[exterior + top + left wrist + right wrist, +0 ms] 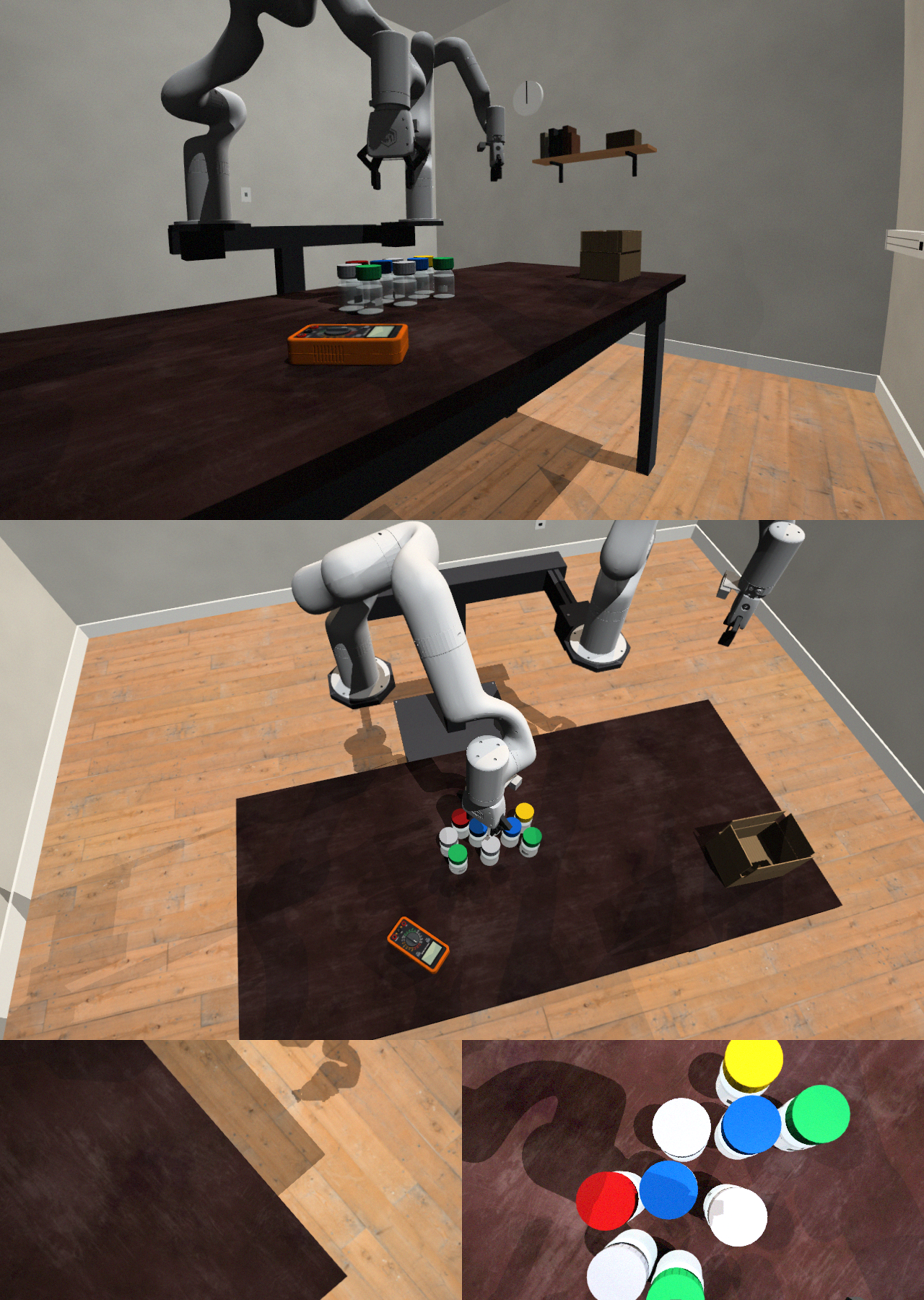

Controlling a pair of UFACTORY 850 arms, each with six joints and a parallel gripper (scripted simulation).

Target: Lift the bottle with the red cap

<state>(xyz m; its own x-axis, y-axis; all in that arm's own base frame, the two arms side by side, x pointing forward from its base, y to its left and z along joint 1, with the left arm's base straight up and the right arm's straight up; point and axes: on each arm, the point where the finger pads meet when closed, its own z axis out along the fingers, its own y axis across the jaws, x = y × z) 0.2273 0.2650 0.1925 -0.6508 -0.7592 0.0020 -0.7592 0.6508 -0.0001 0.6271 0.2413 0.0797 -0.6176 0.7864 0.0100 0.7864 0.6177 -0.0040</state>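
Note:
The red-capped bottle [460, 817] [356, 262] [606, 1200] stands upright on the dark table, mostly hidden in the exterior view. A blue-capped bottle [478, 827] [668, 1189] stands close beside it. A white-capped bottle [447, 836] [617, 1272] and a green-capped bottle [457, 854] [369, 272] [676, 1287] stand close by. Several other bottles, including a yellow-capped one [523, 812] [753, 1062], stand upright. My right gripper [393, 183] is open, empty, pointing down high above the group. My left gripper [725, 638] [495, 173] is open, far from the bottles; its fingers show edge-on.
An orange multimeter [418, 943] [349, 344] lies on the table, towards the front from the bottles. An open cardboard box [730, 859] [610, 265] stands near the table's far right edge in the top view. The right arm partly covers the bottles there.

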